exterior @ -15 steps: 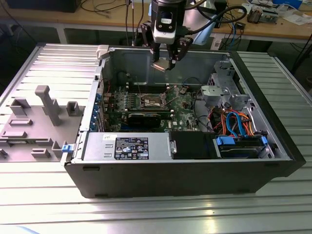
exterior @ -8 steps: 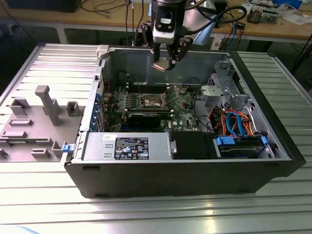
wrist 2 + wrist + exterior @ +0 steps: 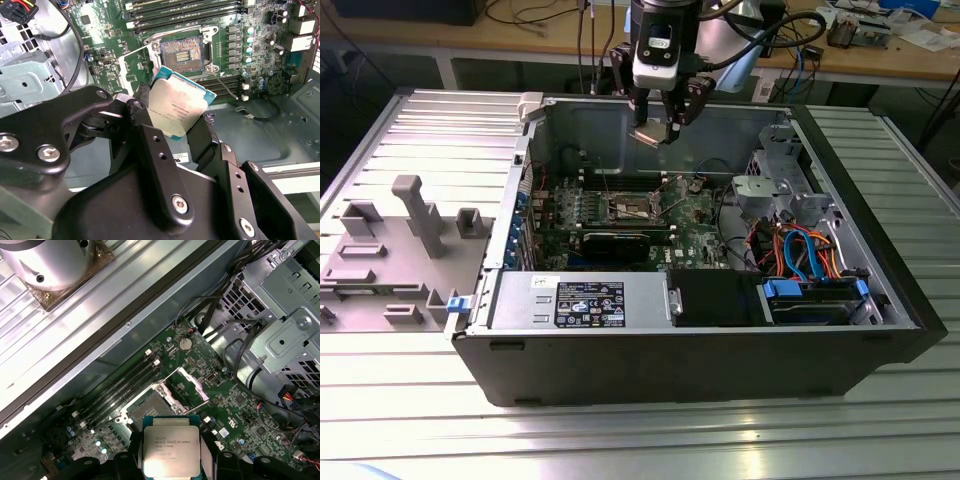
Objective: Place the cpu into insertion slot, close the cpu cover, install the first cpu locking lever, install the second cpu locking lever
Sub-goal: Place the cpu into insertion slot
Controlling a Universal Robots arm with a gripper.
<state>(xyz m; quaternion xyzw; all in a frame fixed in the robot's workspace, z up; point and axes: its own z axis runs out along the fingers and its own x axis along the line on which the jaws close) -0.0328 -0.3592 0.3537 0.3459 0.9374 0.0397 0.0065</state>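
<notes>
Above the open case [image 3: 670, 370], cpu [image 3: 650, 136] in gripper [image 3: 657, 126]; insertion slot [image 3: 632, 207] on board [image 3: 692, 216] inside, below; drive cage [image 3: 780, 190] at exterior view's right, fixture tray [image 3: 390, 250] outside, left.

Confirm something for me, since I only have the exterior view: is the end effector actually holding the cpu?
Observer: Yes. In both wrist views the cpu is clamped by its edges between the fingers of the end effector, above the board.
Operator: Is the slot free?
Observer: Yes. In the second wrist view the slot shows a bare contact field with nothing seated in it.
Operator: And the cover?
Observer: In the first wrist view the cover is swung up and open beside the slot, not lying over it.
</notes>
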